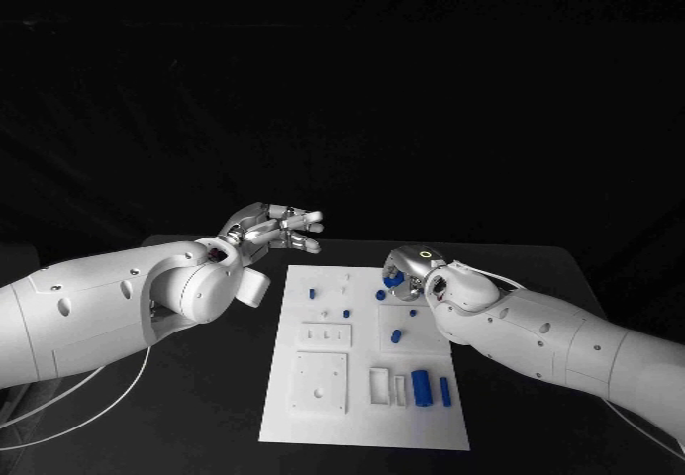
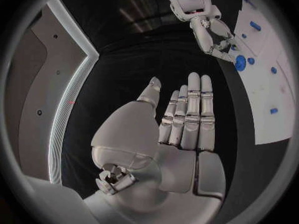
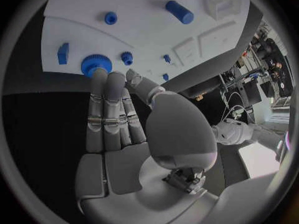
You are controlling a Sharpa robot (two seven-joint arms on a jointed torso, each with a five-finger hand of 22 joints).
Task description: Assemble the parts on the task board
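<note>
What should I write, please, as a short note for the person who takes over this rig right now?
Left hand: open, holds nothing, raised off the task board beyond its far left corner.
Right hand: fingertips at the large blue gear by the board's far right edge; a grip cannot be confirmed.
Small blue parts lie scattered on the board; a blue cylinder lies near the front.
Done: unclear. Left: most of the assembly.

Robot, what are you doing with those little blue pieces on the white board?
The robot is putting blue parts together on the task board. Its right hand reaches over the board's far end, fingertips at a large blue gear; I can't tell whether it grips the gear or only touches it. The left hand hovers beside the board, fingers apart, holding nothing. Other pieces, including a blue cylinder, lie on the board.
</note>
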